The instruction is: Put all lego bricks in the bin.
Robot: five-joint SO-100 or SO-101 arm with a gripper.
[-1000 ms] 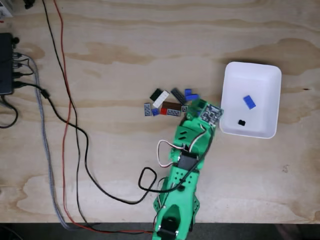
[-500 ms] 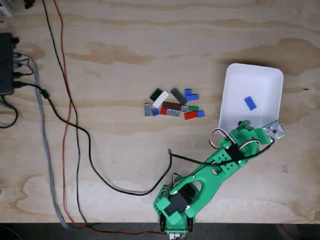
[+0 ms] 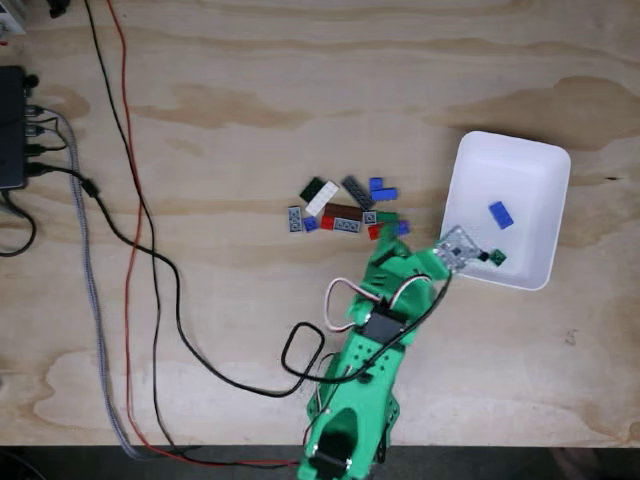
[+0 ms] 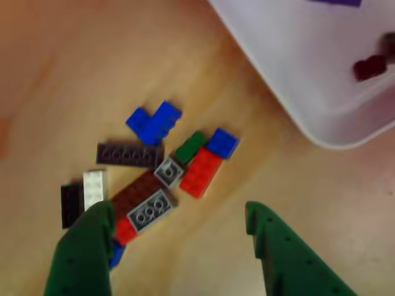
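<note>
One bin, three bricks inside, about twelve bricks outside

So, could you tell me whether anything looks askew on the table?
Yes: the shallow white plastic bin sits rotated against the plywood grain, its near corner beside the open end effector. The small lego bricks lie heaped.

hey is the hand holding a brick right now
No, in the other view the hand is open, its two green fingers spread over bare wood beside the lego bricks.
</note>
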